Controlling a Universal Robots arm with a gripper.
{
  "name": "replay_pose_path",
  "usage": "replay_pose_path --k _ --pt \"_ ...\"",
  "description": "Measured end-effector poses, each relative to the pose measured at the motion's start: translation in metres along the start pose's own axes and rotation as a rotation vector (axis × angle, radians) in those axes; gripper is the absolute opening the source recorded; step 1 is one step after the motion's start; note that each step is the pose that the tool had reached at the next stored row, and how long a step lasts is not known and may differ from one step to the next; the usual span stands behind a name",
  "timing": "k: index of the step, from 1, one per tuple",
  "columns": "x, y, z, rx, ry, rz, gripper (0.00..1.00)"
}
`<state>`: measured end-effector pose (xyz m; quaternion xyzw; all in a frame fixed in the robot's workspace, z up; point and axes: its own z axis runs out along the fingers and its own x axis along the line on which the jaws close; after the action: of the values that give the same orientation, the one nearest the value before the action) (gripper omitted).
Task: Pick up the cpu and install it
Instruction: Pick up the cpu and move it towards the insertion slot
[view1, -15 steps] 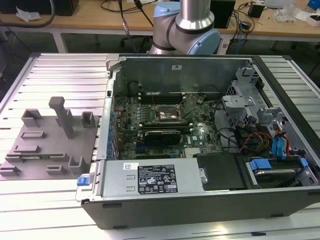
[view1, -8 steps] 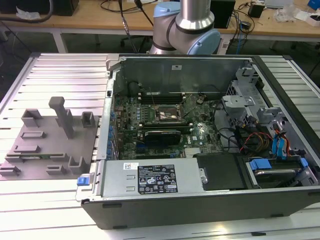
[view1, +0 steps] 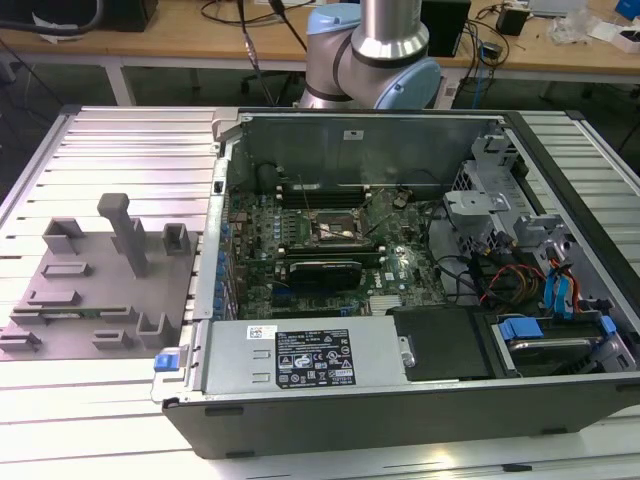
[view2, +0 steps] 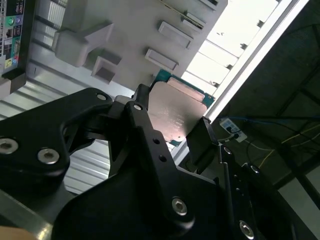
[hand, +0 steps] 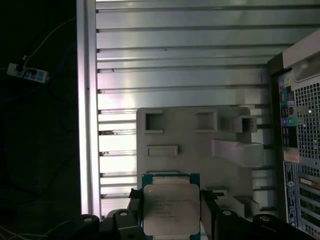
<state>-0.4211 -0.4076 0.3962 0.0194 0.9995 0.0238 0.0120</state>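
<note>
Item: cpu (hand: 171, 212), silvery-grey square top on a green board. In both wrist views it sits between the black fingers (view2: 145, 120) of the hand (hand: 171, 207), which is closed at a wide gap on two opposite edges.

Location: over the near edge of the grey fixture plate (hand: 190, 150), flat face towards the first wrist camera. It appears lifted clear of the plate, though the angle leaves that uncertain.

Surroundings, exterior view:
- Computer case (view1: 420, 415) – lying open on the slatted metal counter (view1: 130, 140).
- Socket (view1: 333, 232) – black square with a metal frame, mid-motherboard.
- White label (view1: 313, 365) – on the power-supply cover along the case's near side.
- Fixture plate – on the counter just beside the case, on the exterior view's left.
- Arm (view1: 375, 55) – silver and pale blue joints behind the case's far wall.
</note>
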Motion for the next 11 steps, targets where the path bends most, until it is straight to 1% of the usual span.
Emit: replay_pose_path --k 5,6,8,9,11 --pt "-0.0001 0.0003 -0.0046 0.0001 0.0001 0.0 0.55" --pt "-0.0002 0.0004 -0.0073 0.0001 0.0 0.0 0.55" --pt "-0.0004 0.0008 -0.0153 0.0 -0.0001 0.0 0.55" --pt "-0.0004 0.0009 -0.0178 0.0 0.0 0.0 0.55" --pt "-0.0005 0.001 -0.0201 0.0 -0.0001 0.0 0.55"
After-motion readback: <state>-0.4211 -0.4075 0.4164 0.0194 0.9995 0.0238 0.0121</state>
